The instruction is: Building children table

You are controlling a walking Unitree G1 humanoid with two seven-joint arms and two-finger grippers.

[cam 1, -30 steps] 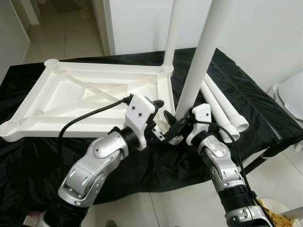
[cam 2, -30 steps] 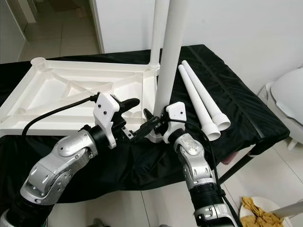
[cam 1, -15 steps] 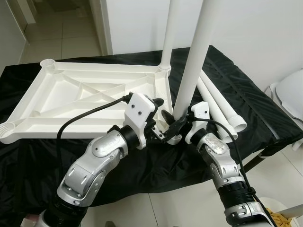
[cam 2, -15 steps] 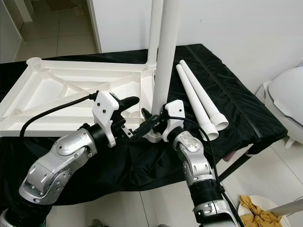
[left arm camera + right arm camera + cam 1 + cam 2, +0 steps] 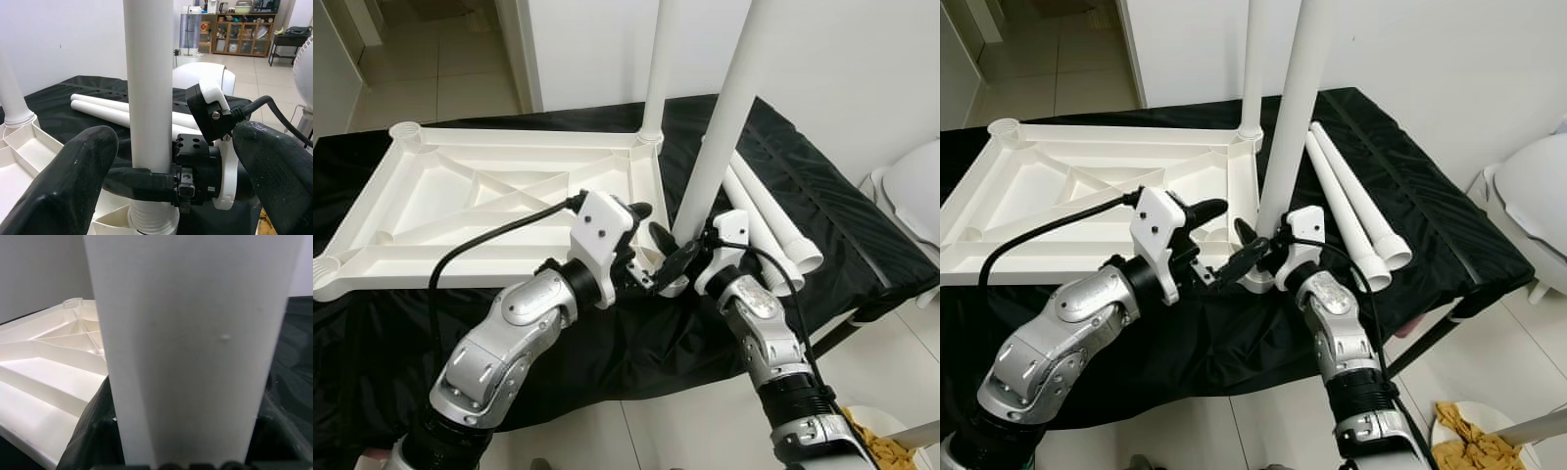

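Held leg [image 5: 720,117] tilted slightly further right.

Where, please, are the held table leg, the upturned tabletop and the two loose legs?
held table leg [image 5: 713,157], left eye view, mid shaft.
upturned tabletop [image 5: 460,201], left eye view, ribbed underside.
loose legs [image 5: 1356,217], right eye view, shaft of one.

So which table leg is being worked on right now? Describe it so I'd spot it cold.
On the black-draped bench lies an upside-down white tabletop. At its near right corner a white leg stands leaning, gripped low by the right gripper. Another leg stands at the far corner, ungripped; two legs lie flat.
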